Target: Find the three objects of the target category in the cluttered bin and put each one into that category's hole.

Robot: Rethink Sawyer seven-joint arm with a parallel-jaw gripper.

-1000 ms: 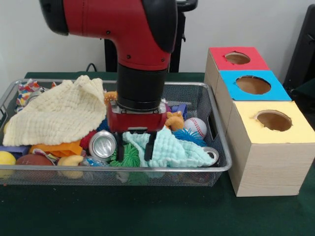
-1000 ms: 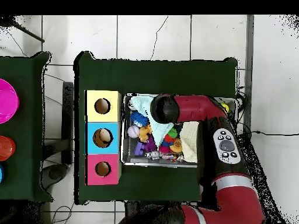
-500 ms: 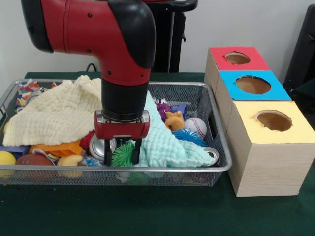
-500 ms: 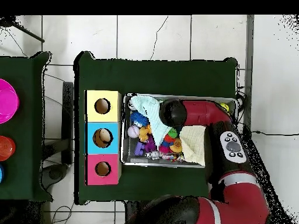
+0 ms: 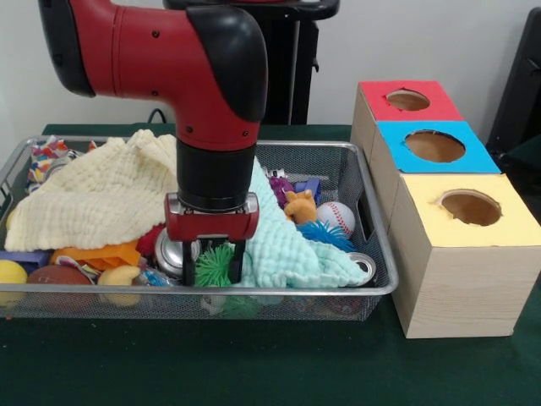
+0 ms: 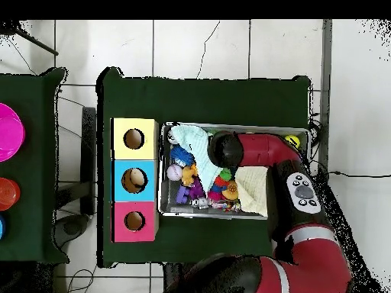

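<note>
gripper (image 5: 219, 269) low at bin (image 5: 363, 292) front edge | fingers straddle green spiky ball (image 5: 213, 264), seemingly not clamped | mint cloth (image 5: 283, 245) pushed aside, exposing it

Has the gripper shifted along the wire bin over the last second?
Yes. In the front view the gripper has moved leftward, away from the baseball, and now straddles the green spiky ball.
</note>
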